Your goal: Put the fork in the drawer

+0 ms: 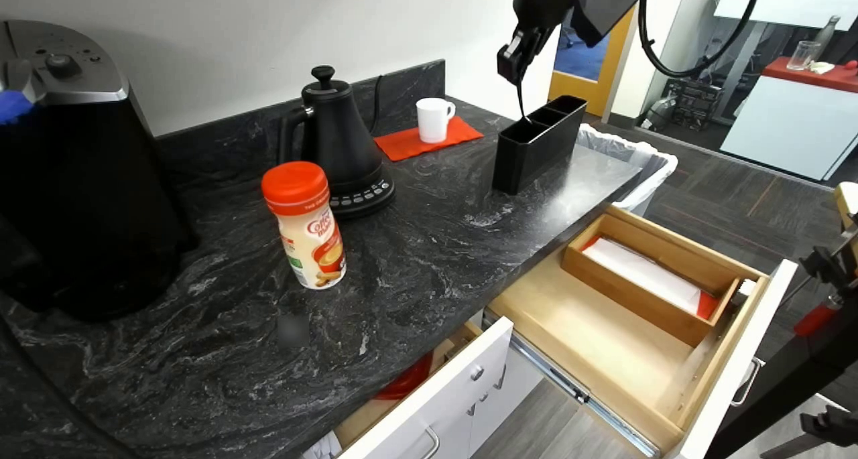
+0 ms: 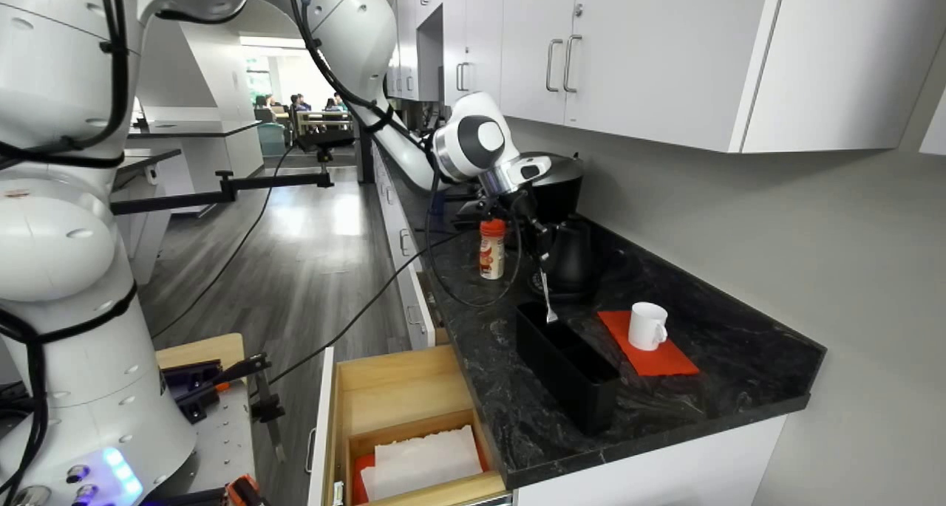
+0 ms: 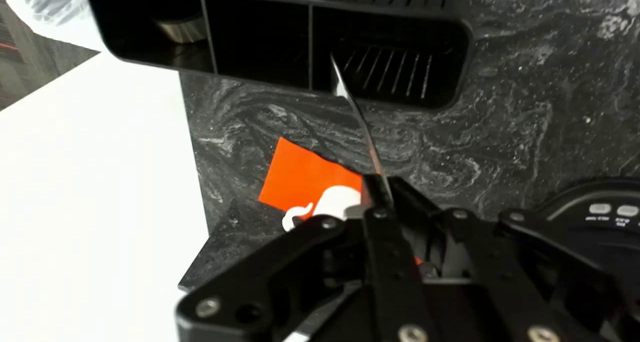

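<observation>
Fork, metal: held by its handle in the gripper, projected beyond the fingertips, tines end lowered and tilted. Gripper, black: closed upon the fork's handle, fingers pressed close about it. Arm, white: extended over the counter in an exterior view, wrist bent, gripper aimed downward at a slant. Holder, black, three-compartment: placed below the gripper; the fork's lower tip is seen at the mouth of the end compartment on the side of the kettle; whether it is below the rim cannot be told. Mug, white: stood upright on a red cloth, near the holder. Drawer, light wood, white-fronted: shown open beneath the counter's edge in both exterior views, well apart from the fork; an inner box with white paper is contained in it.
</observation>
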`<state>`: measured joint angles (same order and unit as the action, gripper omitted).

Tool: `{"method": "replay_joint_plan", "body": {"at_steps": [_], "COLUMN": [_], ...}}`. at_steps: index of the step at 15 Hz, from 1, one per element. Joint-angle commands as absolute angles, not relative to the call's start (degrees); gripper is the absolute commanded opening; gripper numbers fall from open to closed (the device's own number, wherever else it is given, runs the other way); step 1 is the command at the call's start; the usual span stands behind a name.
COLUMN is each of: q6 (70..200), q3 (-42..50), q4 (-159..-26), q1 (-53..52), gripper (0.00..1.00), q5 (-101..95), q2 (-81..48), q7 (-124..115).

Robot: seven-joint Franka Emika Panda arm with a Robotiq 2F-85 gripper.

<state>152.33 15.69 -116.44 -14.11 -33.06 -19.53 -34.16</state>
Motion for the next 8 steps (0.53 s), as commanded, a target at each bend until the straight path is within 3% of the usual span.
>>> {"method": "replay_joint_plan", "body": {"at_steps": [1,8], "q6": [144.6,131.6], "q3": [15.5,11.0], "q4": [-114.3,-109.3], "q1": [-13.9,-10.7], "gripper": [0.02,0.02], "q5": [-35.7,-34.7], "q2": [-15.0,-13.4], "q7": [-37.5,-38.1]}}
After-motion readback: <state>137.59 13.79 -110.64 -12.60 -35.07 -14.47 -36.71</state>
